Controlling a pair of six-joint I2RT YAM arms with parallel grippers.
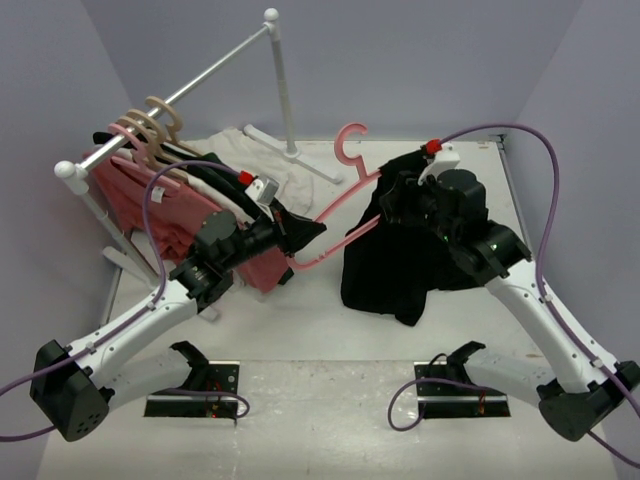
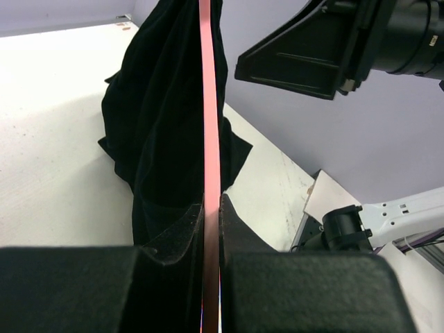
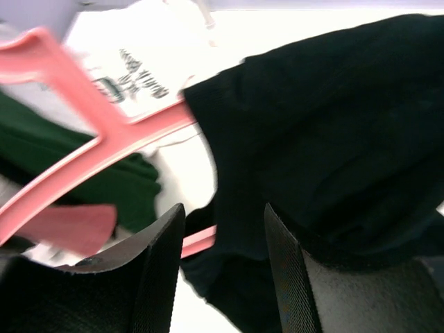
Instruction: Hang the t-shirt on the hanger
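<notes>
The left gripper (image 2: 211,208) sits at the hanger's (image 3: 104,135) near tip, its jaws shut tight on the thin pink bar, which stands edge-on between the pads. The bar is stiff, smooth plastic, light but likely to pivot in a pinch this far out, so the hold probably needs to stay firm and square.

Past that grip, along the hanger's far arm, hangs the t-shirt (image 1: 395,260). It is bunched and lifted, its upper part gathered over the hanger's far shoulder and its hem trailing to the table below the frame. It is soft, limp black cloth that folds wherever it is unsupported and will drag on the plastic more than slide. I judge the collar or a shoulder seam the best place to take it, since doubled fabric gives the fingers something to bite.

The right gripper (image 3: 222,211) is at the hanger's far shoulder, jaws standing apart, with cloth showing in the gap between the fingers. It does not grip the fabric yet.

Beyond the hanger's hook, the clothes rail (image 1: 190,85) carries other garments.
</notes>
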